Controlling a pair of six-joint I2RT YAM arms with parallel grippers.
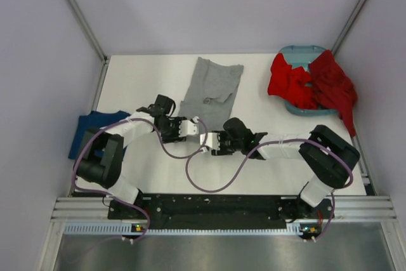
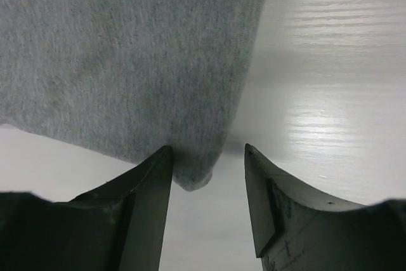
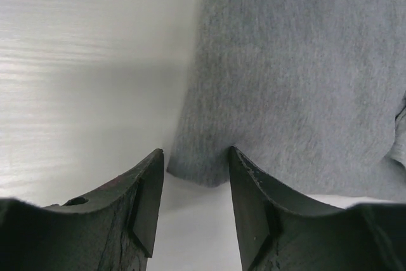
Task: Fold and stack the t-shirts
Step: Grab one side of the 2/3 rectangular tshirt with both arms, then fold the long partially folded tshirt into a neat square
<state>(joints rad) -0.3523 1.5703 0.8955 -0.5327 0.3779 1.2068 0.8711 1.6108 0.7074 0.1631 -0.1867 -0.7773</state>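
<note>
From above, the grey t-shirt (image 1: 209,90) lies partly folded in a narrow strip on the white bench (image 1: 146,74) in the upper centre of the frame. A navy t-shirt (image 1: 95,128) sits at the left edge, partly behind the left arm (image 1: 136,128). The red t-shirts (image 1: 314,84) are heaped in and over a teal basket (image 1: 298,50) at the upper right. The left arm and the right arm (image 1: 279,150) both reach in toward the middle, and their ends are a little apart, at the grey shirt's two lower corners.

In the left wrist view, the left fingers (image 2: 149,188) stand spread apart. A corner of the grey shirt fills the upper left and dips into the gap beside the left-hand tip. The other tip is over bare bench, and nothing is pinched.

In the right wrist view, the right fingers (image 3: 254,195) are likewise spread. The grey shirt fills the upper right, with its corner lying in the gap at the tips. The cloth is flat on the bench and not gripped.
</note>
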